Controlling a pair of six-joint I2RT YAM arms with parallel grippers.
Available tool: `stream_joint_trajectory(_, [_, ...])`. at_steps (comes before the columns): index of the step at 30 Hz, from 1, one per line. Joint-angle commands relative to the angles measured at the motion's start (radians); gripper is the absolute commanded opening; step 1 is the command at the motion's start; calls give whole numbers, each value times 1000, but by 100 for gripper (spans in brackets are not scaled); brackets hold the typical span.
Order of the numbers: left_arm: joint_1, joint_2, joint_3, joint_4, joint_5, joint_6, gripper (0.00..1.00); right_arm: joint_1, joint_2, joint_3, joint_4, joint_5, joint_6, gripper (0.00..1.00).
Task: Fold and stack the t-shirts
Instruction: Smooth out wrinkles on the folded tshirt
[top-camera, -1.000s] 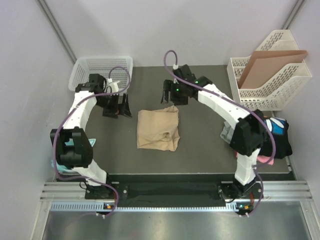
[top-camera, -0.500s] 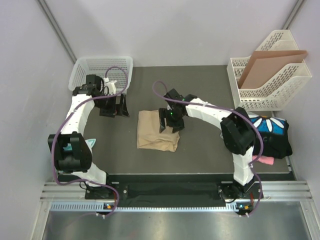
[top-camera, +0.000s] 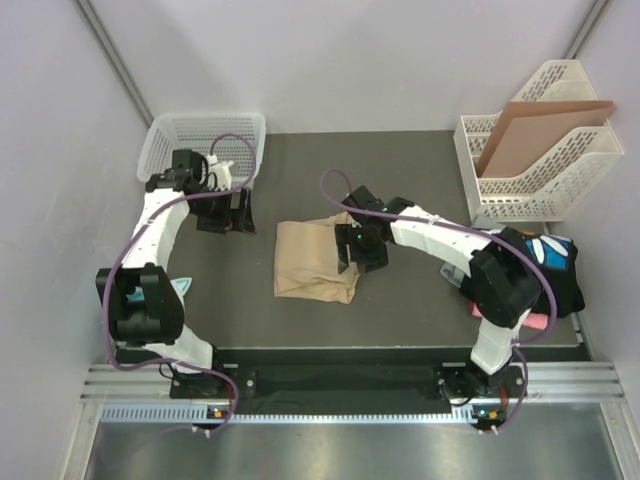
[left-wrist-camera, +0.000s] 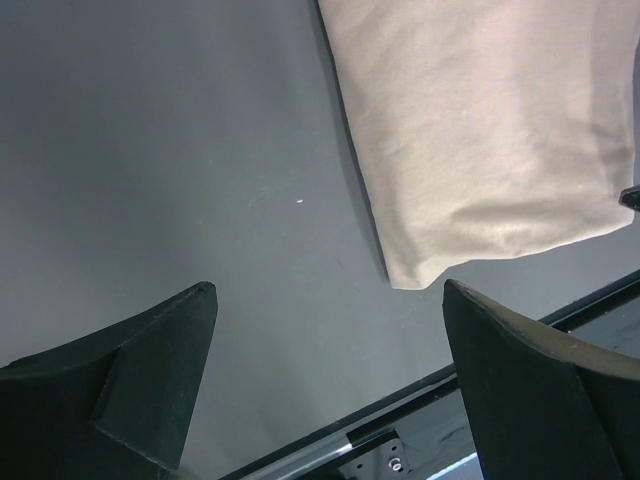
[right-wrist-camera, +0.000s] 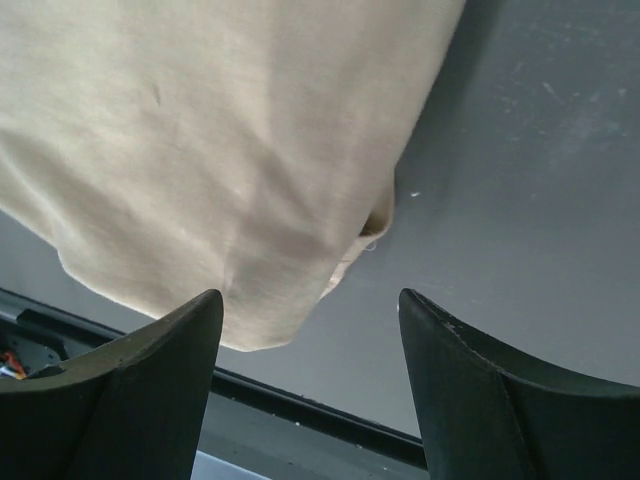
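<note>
- Your left fingers (left-wrist-camera: 140, 380) stand wide apart with nothing between them. They hover over the bare counter (top-camera: 420, 300) left of the tan t-shirt (top-camera: 312, 265), near the white basket (top-camera: 200, 135) at the far left.
- Your right fingers (right-wrist-camera: 480, 390) are spread partway and grip nothing. They sit over the tan t-shirt's right edge; whether they touch the cloth cannot be told.
- The tan t-shirt lies folded at the middle of the counter.
- The black daisy t-shirt (top-camera: 555, 265) lies bunched at the right edge, with a pink t-shirt (top-camera: 537, 322) showing at its near side.
- The white rack (top-camera: 520, 190) at the far right holds a brown cardboard sheet (top-camera: 535, 130).
</note>
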Motion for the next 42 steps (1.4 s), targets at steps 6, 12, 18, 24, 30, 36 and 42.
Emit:
stream_joint_trajectory(6, [1,-69,19,20,-28,28,99,45,107,428,-59,-65,15,71])
stream_joint_trajectory(12, [1,-81,7,8,-50,46,99,51,201,344,151,-398,104,72])
stream_joint_trajectory(18, [6,-107,-13,14,-79,68,99,29,193,5,427,-548,213,72])
stream_joint_trajectory(24, [3,-104,-22,13,-79,68,99,-14,288,-57,463,-530,170,72])
stream_joint_trajectory(30, [1,-116,-31,11,-102,82,99,-17,229,60,331,-484,106,72])
stream_joint_trajectory(36, [3,-116,-27,10,-97,77,99,14,184,184,308,-526,109,73])
stream_joint_trajectory(42, [1,-130,-16,-9,-65,88,99,31,330,191,382,-576,115,73])
